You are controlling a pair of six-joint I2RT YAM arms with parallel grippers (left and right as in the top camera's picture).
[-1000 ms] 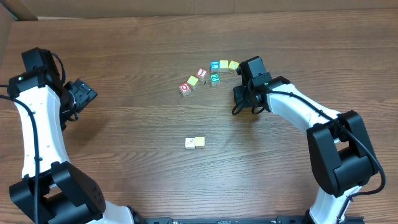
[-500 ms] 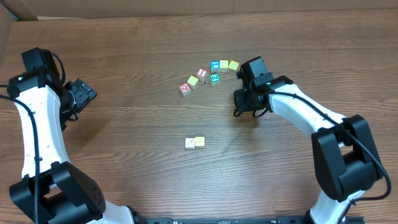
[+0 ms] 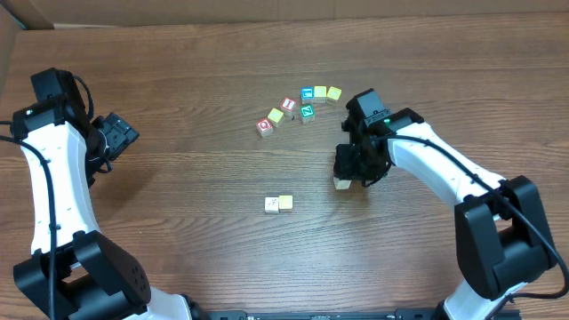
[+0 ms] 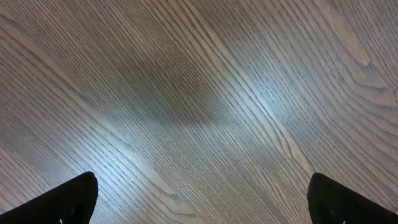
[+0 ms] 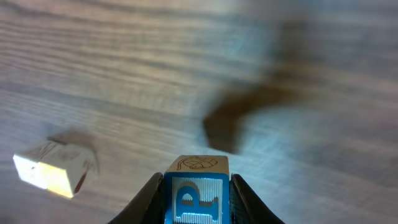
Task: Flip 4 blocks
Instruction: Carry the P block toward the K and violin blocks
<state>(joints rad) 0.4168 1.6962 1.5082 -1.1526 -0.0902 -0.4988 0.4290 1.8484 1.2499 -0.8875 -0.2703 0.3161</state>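
the right gripper (image 5: 197,199) pinches the blue p block (image 5: 196,185) by its fingertips (left gripper (image 4: 202,196) spread wide), so it could slip out unflipped.

A curved row of small wooden letter cubes (image 3: 286,106) lies across the middle of the brown wooden table (image 3: 178,240), toward its far side. A teal-green-faced wooden cube (image 3: 307,112) sits on the row's near edge. Nearer the front, a whitish-cream wooden cube (image 3: 272,205) touches a yellow wooden cube (image 3: 285,203) on its right. Right of both groups and between them in depth, the right gripper (image 3: 345,178) has a blue-faced wooden letter cube (image 5: 196,196) between its fingers. The left gripper (image 3: 124,135) hangs far left, well apart from every cube.
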